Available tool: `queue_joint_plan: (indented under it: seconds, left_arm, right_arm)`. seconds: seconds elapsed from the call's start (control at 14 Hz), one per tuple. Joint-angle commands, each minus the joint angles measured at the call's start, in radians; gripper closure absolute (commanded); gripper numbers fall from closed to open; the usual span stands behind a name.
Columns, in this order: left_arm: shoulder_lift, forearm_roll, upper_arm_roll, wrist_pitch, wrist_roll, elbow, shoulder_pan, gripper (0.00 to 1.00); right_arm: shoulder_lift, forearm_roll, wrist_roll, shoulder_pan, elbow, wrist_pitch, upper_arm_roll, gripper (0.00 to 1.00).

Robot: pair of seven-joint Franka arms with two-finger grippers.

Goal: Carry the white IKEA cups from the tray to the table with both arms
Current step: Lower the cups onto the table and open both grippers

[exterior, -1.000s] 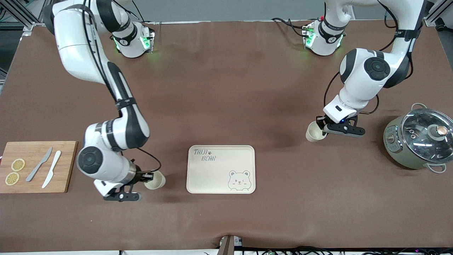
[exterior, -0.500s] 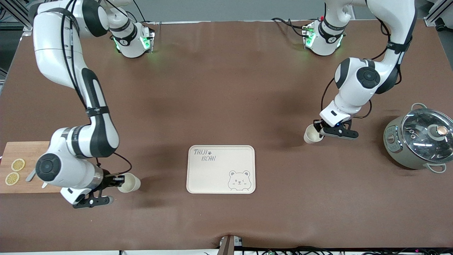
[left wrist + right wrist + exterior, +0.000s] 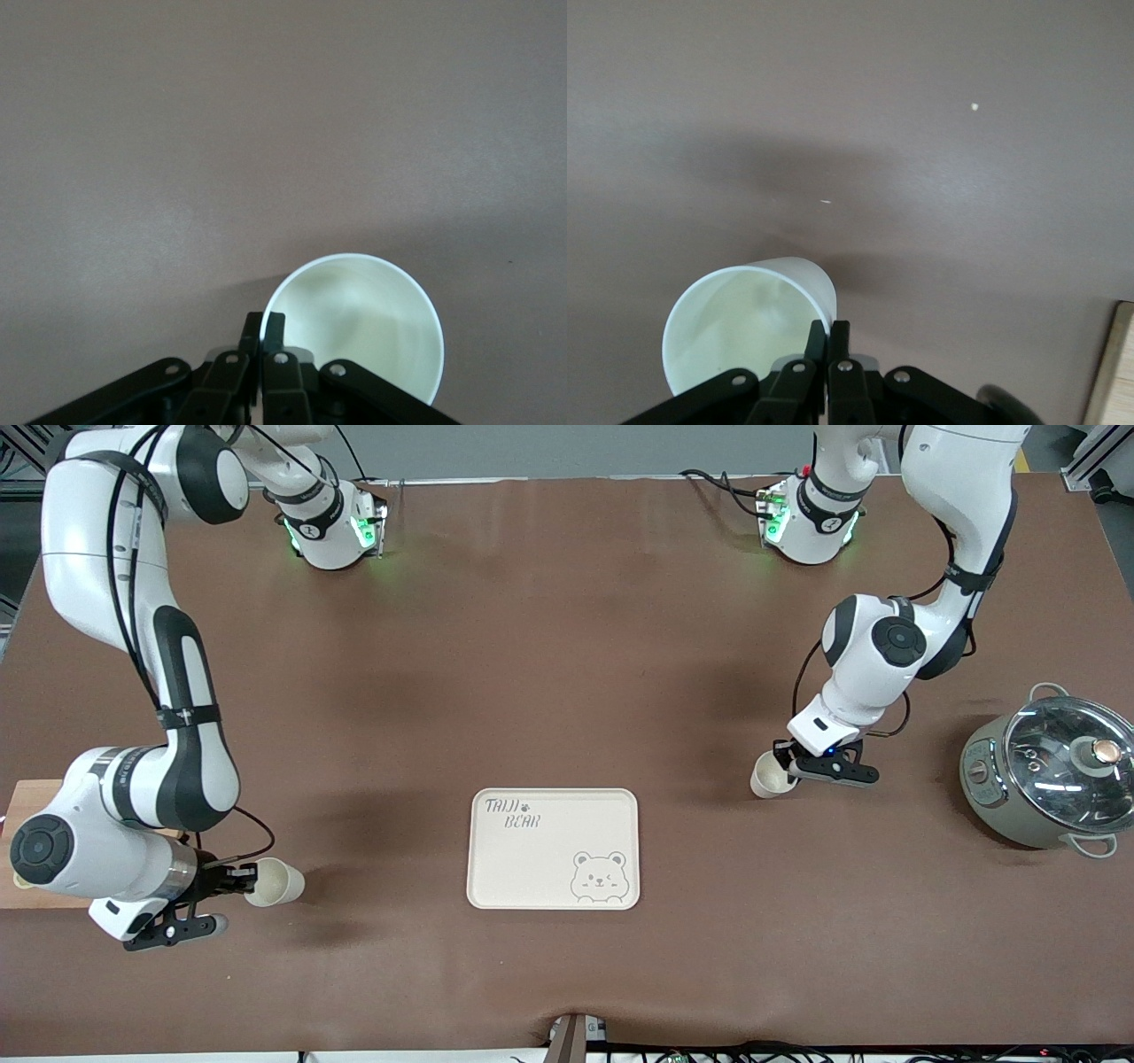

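Observation:
Two white IKEA cups show. My right gripper point(image 3: 249, 879) is shut on the rim of one cup point(image 3: 276, 881) and holds it tilted above the bare table, between the bear-print tray and the wooden board. In the right wrist view the fingers point(image 3: 830, 333) pinch that cup's wall point(image 3: 744, 323). My left gripper point(image 3: 785, 767) is shut on the rim of the other cup point(image 3: 767, 777), low over the table between the tray and the pot. In the left wrist view its fingers point(image 3: 263, 324) pinch the cup's rim point(image 3: 363, 328).
A cream bear-print tray point(image 3: 553, 849) lies mid-table, nearer to the front camera. A grey pot with a glass lid point(image 3: 1050, 775) stands at the left arm's end. A wooden board point(image 3: 19, 790) lies at the right arm's end, mostly hidden under the right arm; its edge shows in the right wrist view point(image 3: 1109, 363).
My right gripper has carried its cup away from the tray toward the right arm's end of the table. My left gripper has drifted slightly toward the tray with its cup.

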Motion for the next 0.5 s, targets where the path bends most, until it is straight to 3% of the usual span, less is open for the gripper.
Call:
queue_joint_plan:
  seconds: [0.0,0.36,0.43]
  left_arm:
    - [0.001,0.008,-0.007,0.018,0.020,0.009,0.009,0.00]
    - [-0.037,0.006,-0.007,-0.049,0.016,0.034,0.011,0.00]
    - [-0.055,0.005,-0.007,-0.136,0.016,0.068,0.011,0.00]
  right_arm:
    - [0.000,0.005,-0.023,-0.024,-0.028,0.030,0.019,1.00]
    - [0.003,0.005,-0.028,-0.024,-0.068,0.073,0.019,1.00]
    - [0.006,0.005,-0.028,-0.024,-0.070,0.073,0.019,0.88]
